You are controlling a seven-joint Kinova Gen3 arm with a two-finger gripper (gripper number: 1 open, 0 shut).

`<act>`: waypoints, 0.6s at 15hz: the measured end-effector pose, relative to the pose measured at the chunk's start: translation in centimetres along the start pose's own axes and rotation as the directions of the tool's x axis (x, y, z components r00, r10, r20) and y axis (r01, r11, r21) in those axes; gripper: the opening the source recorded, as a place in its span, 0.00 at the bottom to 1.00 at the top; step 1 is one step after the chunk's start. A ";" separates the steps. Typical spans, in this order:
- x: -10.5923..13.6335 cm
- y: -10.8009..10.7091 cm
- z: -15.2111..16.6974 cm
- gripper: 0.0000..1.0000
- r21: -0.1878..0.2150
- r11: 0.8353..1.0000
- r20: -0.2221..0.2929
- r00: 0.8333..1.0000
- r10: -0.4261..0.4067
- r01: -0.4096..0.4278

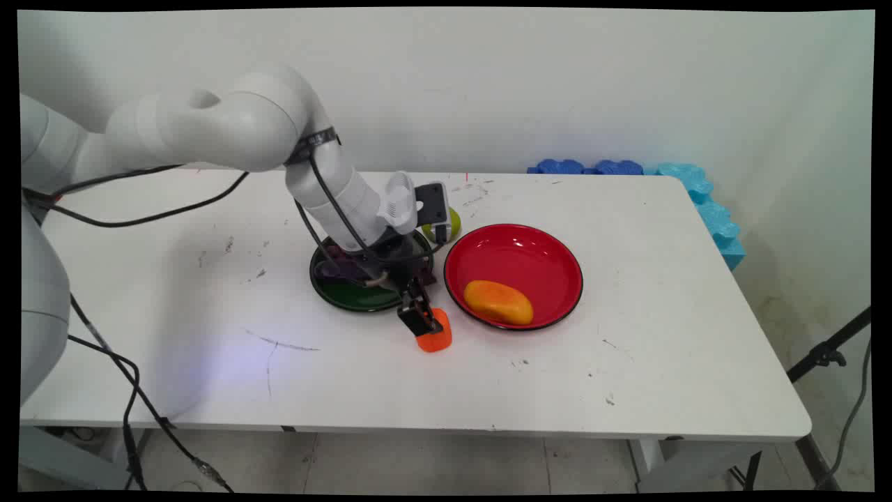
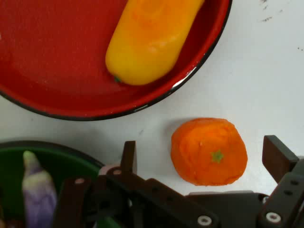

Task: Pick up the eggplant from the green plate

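Lowered close over the white table [image 1: 627, 390], toward the middle of its near half: the black two-finger gripper [image 1: 426, 326], fingers [image 2: 128, 156] spread wide on either side of an orange carrot piece [image 1: 435, 337], no contact visible on either side in the hand view. Standing on the table between the 2 fingers, that stubby orange piece, a small green mark at the centre of its upper face. Just beside it toward the right edge, a red plate [image 1: 550, 251] with a dark rim, holding 1 elongated yellow-orange fruit [image 1: 498, 302], possibly a mango, lying in the part of the plate nearest the table's near edge. Just behind the gripper, a dark green plate [image 1: 348, 296], largely covered by the wrist in the main view, with a pale purple and white vegetable [image 2: 38, 192] lying in it as seen from the hand camera. Touching or nearly touching, the rims of the 2 plates; cannot tell which. Farther back, partly hidden behind the wrist, a yellow-green round object [image 1: 451, 224]. Beyond the table's far right corner, against the wall, blue foam blocks [image 1: 697, 192].
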 end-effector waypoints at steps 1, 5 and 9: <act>0.0 -0.1 -0.5 1.00 0.003 1.000 -0.002 1.000 -0.002 0.002; -1.2 -1.7 -3.8 1.00 0.035 0.999 0.014 1.000 -0.008 0.007; -3.9 -4.4 -6.3 1.00 0.078 0.997 0.054 0.998 -0.025 0.021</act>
